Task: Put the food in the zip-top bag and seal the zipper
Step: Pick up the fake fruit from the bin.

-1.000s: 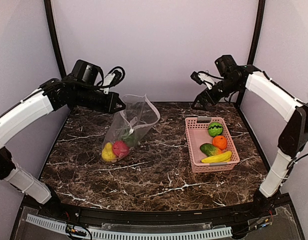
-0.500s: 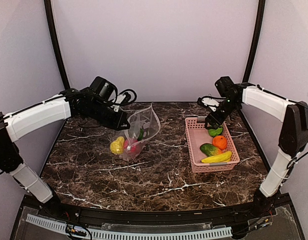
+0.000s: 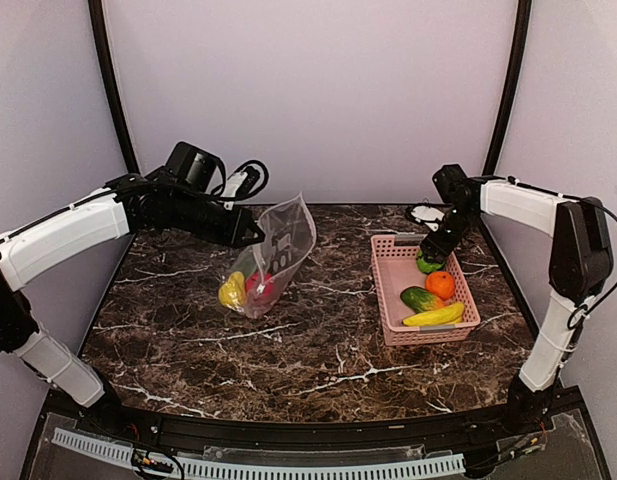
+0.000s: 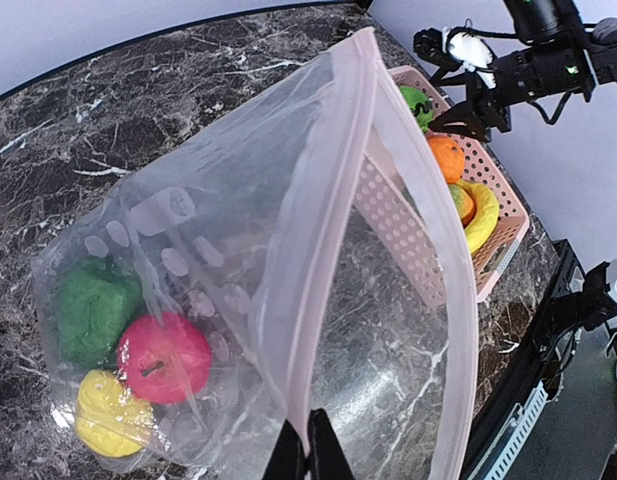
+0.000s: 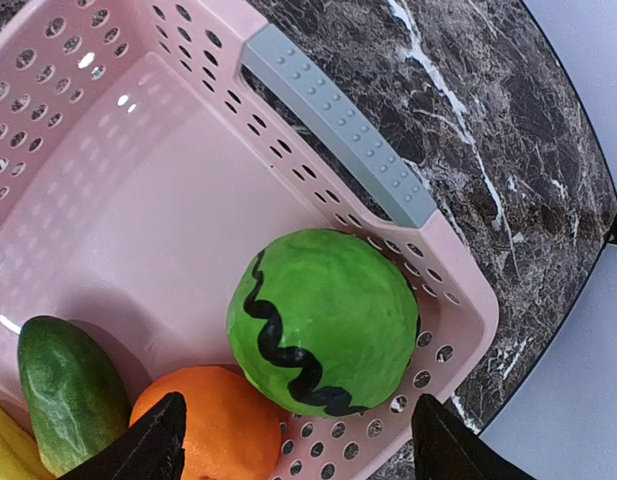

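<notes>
Across the whole workspace a dark marble-look table (image 3: 318, 350) with white veins can be seen, boxed in by pale lilac walls (image 3: 308, 90) and black corner posts (image 3: 113, 90).

Over on the left, the zip-top bag (image 3: 276, 245) is held up by the left gripper (image 3: 254, 236). Its fingers are pinched tight on the zipper (image 4: 333, 200) edge, so the bag hangs tilted with the loaded end drooped down at the table. From the left wrist view the mouth is seen gaping wide, facing the pink basket (image 4: 408, 230). Three pieces are already sat in the bottom of the bag: a green piece (image 4: 93, 310), a red apple (image 4: 163, 357) and a yellow pepper (image 4: 113, 412), all bunched up together.

To the right, well apart from the bag, that pink basket is parked flat on the table. Four items are found in it. A toy watermelon (image 5: 323, 320) with a black squiggle is at the far end by the grey handle (image 5: 338, 130). Next comes an orange (image 5: 218, 425) touching it, then a cucumber-like piece (image 5: 68, 390), and a banana (image 3: 435, 316) at the near end. The right gripper (image 5: 298, 405) is spread wide, one finger on either side of the watermelon. Whether it's actually touched can't be told.
</notes>
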Robot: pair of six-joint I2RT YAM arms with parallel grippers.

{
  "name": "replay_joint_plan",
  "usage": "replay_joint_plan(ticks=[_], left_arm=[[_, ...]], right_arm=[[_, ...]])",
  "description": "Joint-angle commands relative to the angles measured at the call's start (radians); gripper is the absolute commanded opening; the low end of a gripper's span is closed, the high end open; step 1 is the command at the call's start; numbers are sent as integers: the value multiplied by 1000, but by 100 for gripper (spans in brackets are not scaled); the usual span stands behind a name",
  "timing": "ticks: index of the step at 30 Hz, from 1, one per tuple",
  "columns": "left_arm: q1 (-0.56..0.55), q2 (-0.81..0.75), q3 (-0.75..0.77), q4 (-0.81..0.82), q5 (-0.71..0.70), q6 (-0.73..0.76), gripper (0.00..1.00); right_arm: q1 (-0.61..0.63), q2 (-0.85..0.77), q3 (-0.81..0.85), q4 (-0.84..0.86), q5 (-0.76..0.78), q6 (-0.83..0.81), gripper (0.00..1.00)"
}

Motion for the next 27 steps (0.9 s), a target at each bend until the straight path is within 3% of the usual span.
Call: replay_joint_plan(ticks=[1,11,21,27], left_arm=[[0,-62,23,36,22,-5,1],[1,-41,21,43,34,-4,1],[0,-27,4,59,49,-11,1],[0,-30,-12,70,52,-20,1]], right_arm=[[-17,37,-12,35,16,-8,75],[-35,93,-14,64,5,-7,75],[-36,147,-17,91,2,2,83],[-37,168,-15,110,0,11,81]])
